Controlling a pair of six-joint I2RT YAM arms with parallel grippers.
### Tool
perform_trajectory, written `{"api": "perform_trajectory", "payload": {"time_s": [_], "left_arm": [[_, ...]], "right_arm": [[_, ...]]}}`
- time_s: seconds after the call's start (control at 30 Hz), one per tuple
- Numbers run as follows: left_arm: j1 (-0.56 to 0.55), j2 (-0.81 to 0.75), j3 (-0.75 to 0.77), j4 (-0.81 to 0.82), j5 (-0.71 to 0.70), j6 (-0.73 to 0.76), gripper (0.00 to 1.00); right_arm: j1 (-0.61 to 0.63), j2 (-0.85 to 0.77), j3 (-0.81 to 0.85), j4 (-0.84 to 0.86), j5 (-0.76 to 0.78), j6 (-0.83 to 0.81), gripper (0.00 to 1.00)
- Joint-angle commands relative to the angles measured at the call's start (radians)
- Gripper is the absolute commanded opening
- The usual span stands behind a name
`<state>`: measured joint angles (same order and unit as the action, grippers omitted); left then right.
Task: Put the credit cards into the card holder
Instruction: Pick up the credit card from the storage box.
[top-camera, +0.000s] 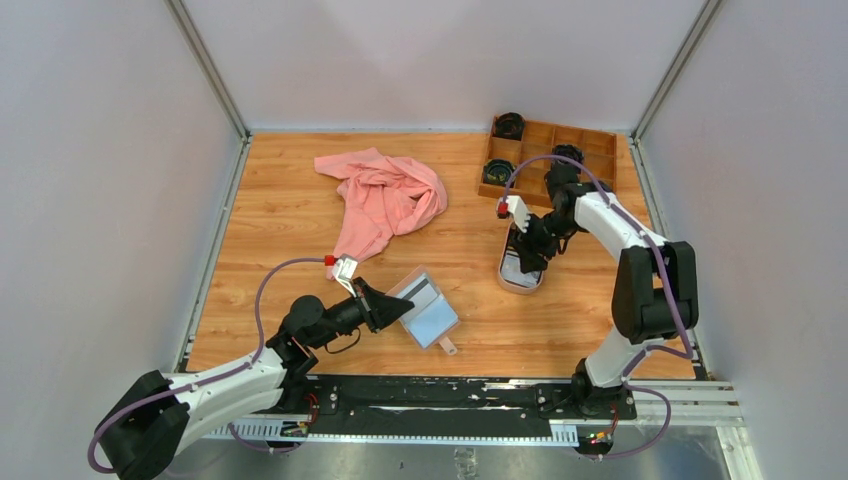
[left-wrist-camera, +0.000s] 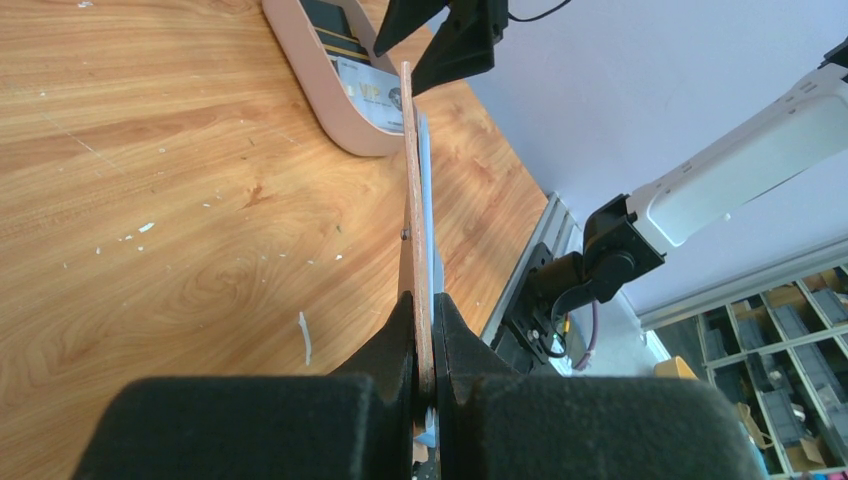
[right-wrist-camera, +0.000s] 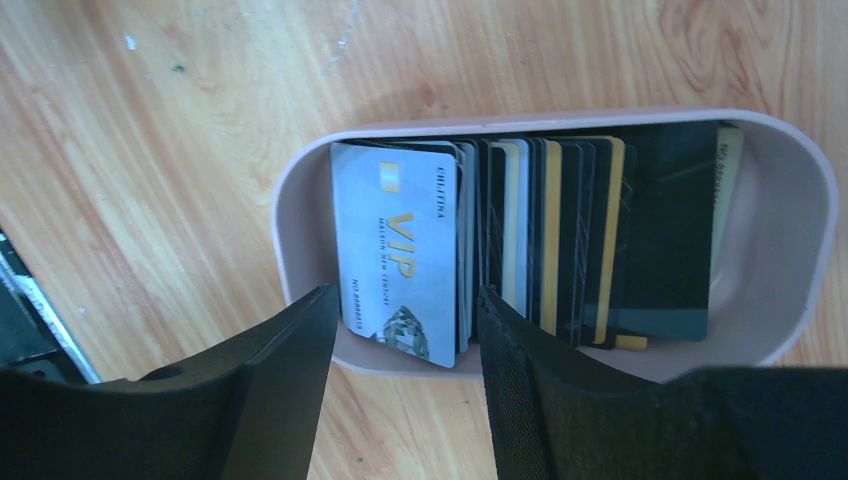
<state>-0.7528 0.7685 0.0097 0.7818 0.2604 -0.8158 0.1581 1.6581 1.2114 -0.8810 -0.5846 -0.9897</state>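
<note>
Closest to the lens on the left wrist view we've got the left gripper (left-wrist-camera: 425, 308), and its two black fingers are pinched tight on the card holder (left-wrist-camera: 411, 190), which we see pretty much edge-on there: tan leather on the left side, a light blue layer on the right, with a tiny stud partway up the tan face. From the top view that same holder sits low over the wooden table (top-camera: 270, 240) near the front middle, blue inside facing up and a small strap tab poking out toward the near edge. We can't tell if its far side is actually resting on the wood or not. Over on the right wrist view the right gripper (right-wrist-camera: 403, 305) has its fingers spread well apart, hanging right over the near end of the oval pinkish tray (right-wrist-camera: 560, 117). The credit cards (right-wrist-camera: 560, 235) are all packed in that tray, overlapping like a fanned deck: mostly black ones with gold-yellow edges, a pale one at the far right, and on the left a silvery VIP card (right-wrist-camera: 400, 240) that shows up in the gap between the spread fingers. We honestly can't tell whether the fingertips are touching the card or the tray rim. Behind the right arm, at the back right of the table, sits the wooden compartment box (top-camera: 592, 150) with a few dark round things in its cells, and a crumpled pink cloth (top-camera: 385, 200) lies back toward the middle, well apart from the holder.
</note>
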Motion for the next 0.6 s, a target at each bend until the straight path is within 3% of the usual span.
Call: {"api": "perform_trajectory", "payload": {"time_s": [0.0,0.57], "left_arm": [[0.009,-0.009,-0.087,0.017,0.002,0.001,0.00],[0.009,-0.008,-0.089,0.018,0.003,-0.002,0.00]], "right_arm": [[0.019,-0.019,-0.028,0.074,0.075,0.062,0.57],[0.091,0.039,-0.051,0.120,0.165,0.077,0.50]]}}
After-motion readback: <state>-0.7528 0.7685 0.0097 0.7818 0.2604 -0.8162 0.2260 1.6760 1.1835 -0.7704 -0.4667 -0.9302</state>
